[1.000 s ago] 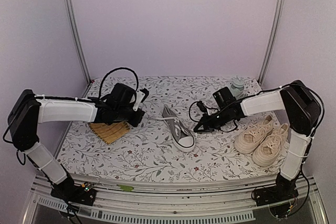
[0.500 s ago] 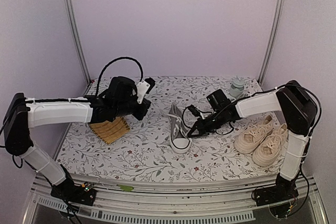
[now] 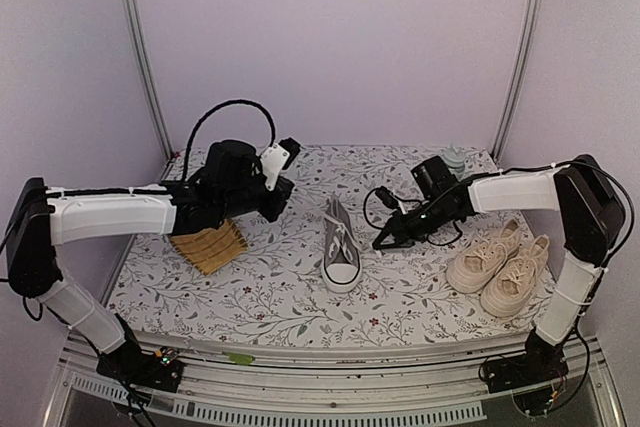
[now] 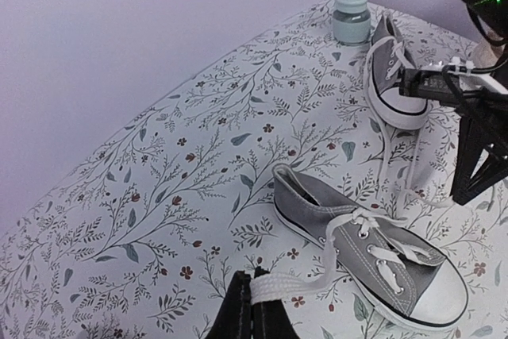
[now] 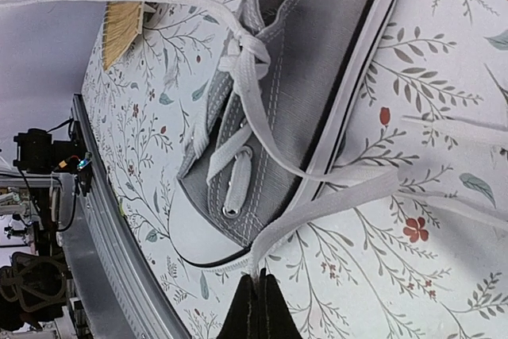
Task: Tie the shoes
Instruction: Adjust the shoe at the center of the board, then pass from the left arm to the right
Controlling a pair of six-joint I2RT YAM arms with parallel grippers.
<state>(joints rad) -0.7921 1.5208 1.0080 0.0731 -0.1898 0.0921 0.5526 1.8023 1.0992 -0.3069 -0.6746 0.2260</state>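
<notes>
The left end effector [image 3: 282, 190] hangs above the left half of the table [image 3: 250, 297]. The right end effector [image 3: 381, 241] sits low, just right of the grey shoe [image 3: 340, 249], which stands at the table's middle with its toe toward the near edge. The cream pair [image 3: 498, 262] rests by the right edge and a woven mat [image 3: 208, 247] by the left.

From the left wrist, the left end effector [image 4: 254, 315] is pressed together on a white lace end [image 4: 290, 283] running from the grey shoe [image 4: 369, 258]. A second grey shoe [image 4: 393, 77] lies beside a bottle [image 4: 350, 15] near the far corner.

From the right wrist, the right end effector [image 5: 258, 307] pinches the other lace end [image 5: 317, 210] beside the toe of the grey shoe [image 5: 302, 77].
</notes>
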